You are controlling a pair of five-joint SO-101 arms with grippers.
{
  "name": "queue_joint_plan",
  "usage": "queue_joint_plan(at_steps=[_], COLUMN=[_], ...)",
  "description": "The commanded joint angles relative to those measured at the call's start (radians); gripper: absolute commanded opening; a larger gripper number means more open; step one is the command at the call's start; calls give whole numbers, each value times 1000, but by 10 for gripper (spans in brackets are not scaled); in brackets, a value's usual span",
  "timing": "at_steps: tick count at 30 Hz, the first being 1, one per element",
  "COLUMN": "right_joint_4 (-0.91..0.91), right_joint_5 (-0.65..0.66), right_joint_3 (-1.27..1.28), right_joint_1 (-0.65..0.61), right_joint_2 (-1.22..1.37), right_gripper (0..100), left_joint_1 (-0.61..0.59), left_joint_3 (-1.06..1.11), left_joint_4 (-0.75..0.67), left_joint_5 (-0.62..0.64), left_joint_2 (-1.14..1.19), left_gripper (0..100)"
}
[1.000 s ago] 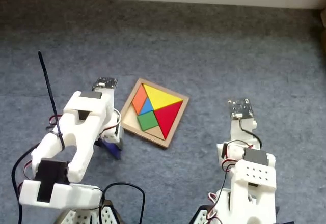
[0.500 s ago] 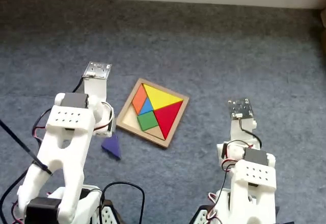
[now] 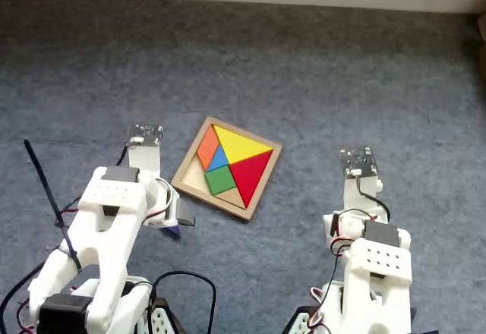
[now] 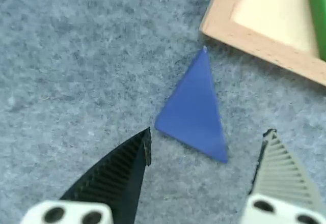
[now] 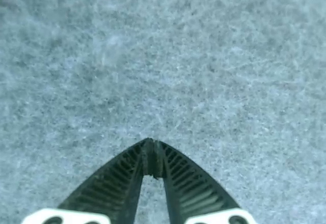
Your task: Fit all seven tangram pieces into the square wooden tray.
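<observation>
Straddling the flat blue triangular tangram piece point(image 4: 196, 109) with spread jaws, the left gripper point(image 4: 208, 132) would likely need to drop squarely and pinch its thin edges. The piece lay on grey carpet point(image 4: 76, 56) just beside the square wooden tray point(image 4: 254, 43). The right gripper point(image 5: 153, 155) was pressed together.

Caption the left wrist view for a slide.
Open left gripper frames the blue triangle lying on the carpet beside the wooden tray's corner.

Left claw point(image 4: 207, 133) back over blue triangle point(image 4: 195, 111)
</observation>
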Motion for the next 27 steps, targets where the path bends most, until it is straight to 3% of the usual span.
queue_joint_plan(at_steps=[1,20,27], right_joint_4=[-10,-8,-8], right_joint_5=[9,5,8], right_joint_3=[-5,-5,-5], right_joint_1=[8,8,8], right_joint_2=[-19,-16,-16], right_gripper=[9,9,9], left_joint_1=[1,64,61], left_joint_3=[19,42,41], left_joint_4=[-63,-64,-64], left_joint_5=[6,2,-58], left_joint_2=[-28,-27,-38], left_gripper=[275,230,155])
